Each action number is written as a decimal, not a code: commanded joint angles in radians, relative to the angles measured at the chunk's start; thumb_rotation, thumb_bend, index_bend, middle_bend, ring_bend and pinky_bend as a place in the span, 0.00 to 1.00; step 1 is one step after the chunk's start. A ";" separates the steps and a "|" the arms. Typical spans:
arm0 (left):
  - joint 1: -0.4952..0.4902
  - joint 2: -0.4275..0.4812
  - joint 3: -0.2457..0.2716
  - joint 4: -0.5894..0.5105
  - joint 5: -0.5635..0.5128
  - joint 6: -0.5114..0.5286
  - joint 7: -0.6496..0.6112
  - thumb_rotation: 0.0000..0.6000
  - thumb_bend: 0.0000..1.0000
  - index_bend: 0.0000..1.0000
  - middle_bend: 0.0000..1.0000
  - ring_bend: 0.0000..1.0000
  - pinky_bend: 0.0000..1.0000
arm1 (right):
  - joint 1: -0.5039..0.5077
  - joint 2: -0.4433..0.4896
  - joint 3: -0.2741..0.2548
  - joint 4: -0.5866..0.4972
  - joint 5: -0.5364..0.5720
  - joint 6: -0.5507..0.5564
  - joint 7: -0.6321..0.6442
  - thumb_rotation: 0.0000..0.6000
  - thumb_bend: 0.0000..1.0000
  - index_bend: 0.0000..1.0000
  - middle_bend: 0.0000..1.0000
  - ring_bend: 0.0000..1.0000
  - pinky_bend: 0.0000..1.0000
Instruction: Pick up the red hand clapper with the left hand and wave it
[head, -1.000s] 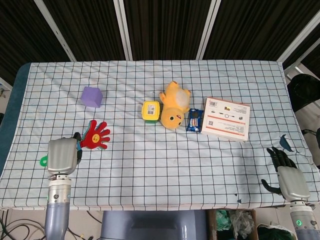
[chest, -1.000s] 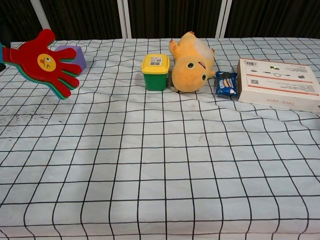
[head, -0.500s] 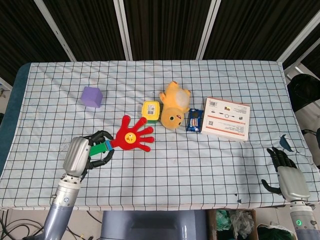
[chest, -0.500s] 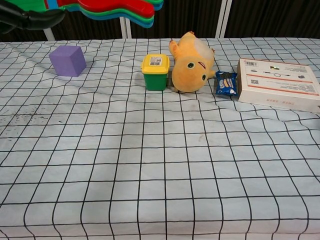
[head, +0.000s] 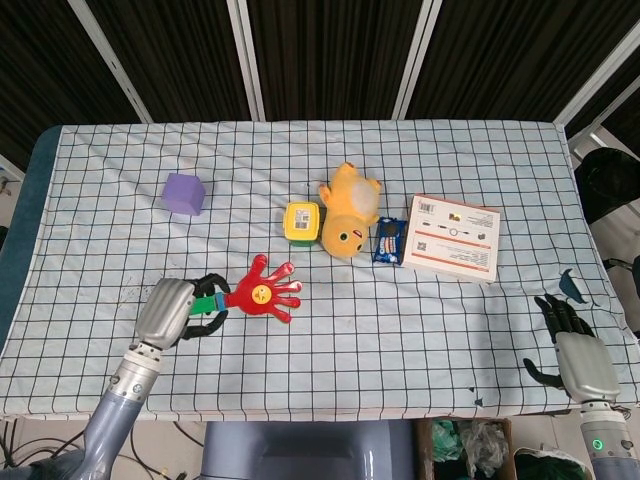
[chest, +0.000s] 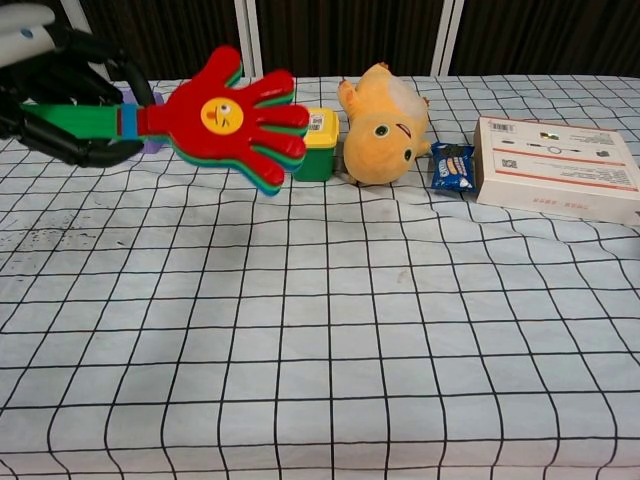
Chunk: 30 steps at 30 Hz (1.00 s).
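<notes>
Now the left robot hand (head: 178, 311) grips the red hand clapper (head: 263, 291) by its green handle, raised above the counter (head: 330, 330) in front of the yellow-lidded tub (head: 302, 222); the right robot hand (head: 575, 352) rests empty, fingers apart.

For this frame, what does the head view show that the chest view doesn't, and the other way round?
Only the head view shows the right hand, resting at the table's near right edge and holding nothing, the full purple cube, and the left forearm. Only the chest view shows the clapper's stacked green and blue layers under the red one, and its palm hiding part of the yellow-lidded tub. Both show the left hand gripping the clapper's green handle, the plush toy, the blue packet, the white box and the checked cloth.
</notes>
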 joint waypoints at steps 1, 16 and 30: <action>-0.021 -0.020 0.013 0.060 -0.070 -0.037 0.076 1.00 0.51 0.74 0.75 0.66 0.79 | 0.000 0.000 0.000 0.000 0.000 0.000 0.000 1.00 0.24 0.00 0.00 0.00 0.15; -0.034 -0.095 0.050 0.182 -0.118 -0.027 0.179 1.00 0.47 0.68 0.60 0.52 0.66 | 0.001 0.003 0.002 -0.003 0.006 -0.001 -0.002 1.00 0.24 0.00 0.00 0.00 0.15; -0.019 -0.098 0.045 0.179 -0.230 0.035 0.338 1.00 0.04 0.23 0.06 0.03 0.15 | 0.001 0.005 0.001 -0.006 0.016 -0.005 -0.011 1.00 0.24 0.00 0.00 0.00 0.15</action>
